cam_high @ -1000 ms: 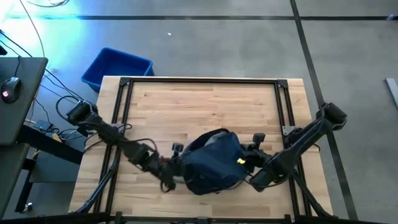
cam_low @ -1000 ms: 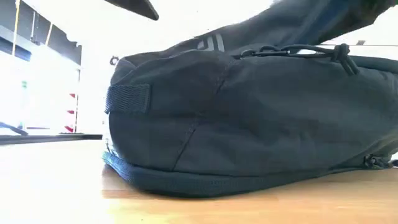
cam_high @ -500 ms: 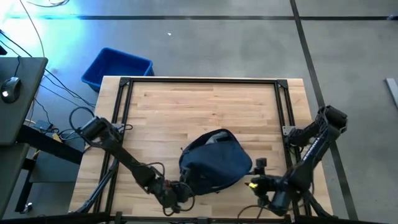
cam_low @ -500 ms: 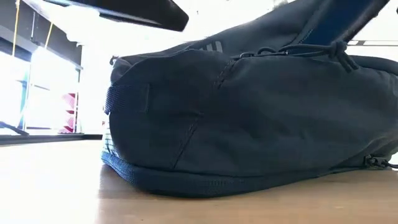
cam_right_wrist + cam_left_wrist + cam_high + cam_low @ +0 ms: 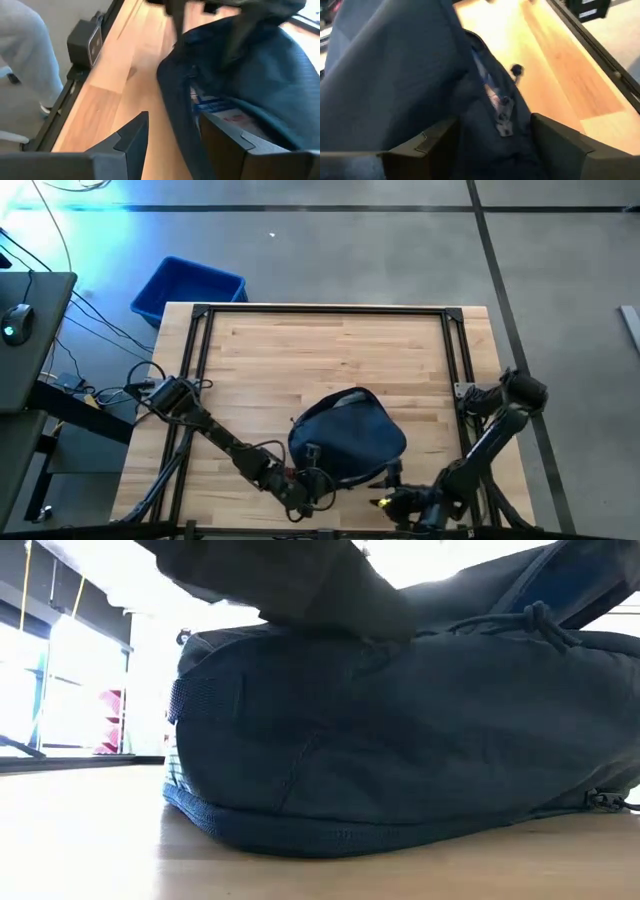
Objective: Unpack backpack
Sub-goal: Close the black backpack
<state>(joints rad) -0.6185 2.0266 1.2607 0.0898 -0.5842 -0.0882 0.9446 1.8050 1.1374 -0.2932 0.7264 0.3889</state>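
Observation:
The dark navy backpack (image 5: 345,438) lies on its broad side near the table's front edge and fills the low view (image 5: 400,740). My left gripper (image 5: 312,480) stands open at its near left edge. In the left wrist view its fingers straddle a ridge of fabric with a zipper pull (image 5: 505,116). My right gripper (image 5: 386,494) stands open at the near right edge. Its fingers flank the bag's dark rim (image 5: 180,125), beside an opening where something blue and white (image 5: 212,106) shows. My left gripper has the backpack's zipper ridge between its open fingers; I cannot tell whether either finger (image 5: 427,145) touches the fabric. My right gripper has the bag's rim between its open fingers; I cannot tell whether a finger (image 5: 225,137) touches it.
A bright blue bin (image 5: 188,288) stands on the floor past the table's far left corner. A black frame rail (image 5: 325,309) runs around the table top. Bare wood lies on the far half. A person's grey trouser leg (image 5: 25,50) shows beyond the table's edge.
Both grippers have pulled away from the backpack's left and right sides toward the table's near edge. They have then swung in toward each other to the bag's near side. The backpack has stayed in place. A dark arm has come down over its top in the low view.

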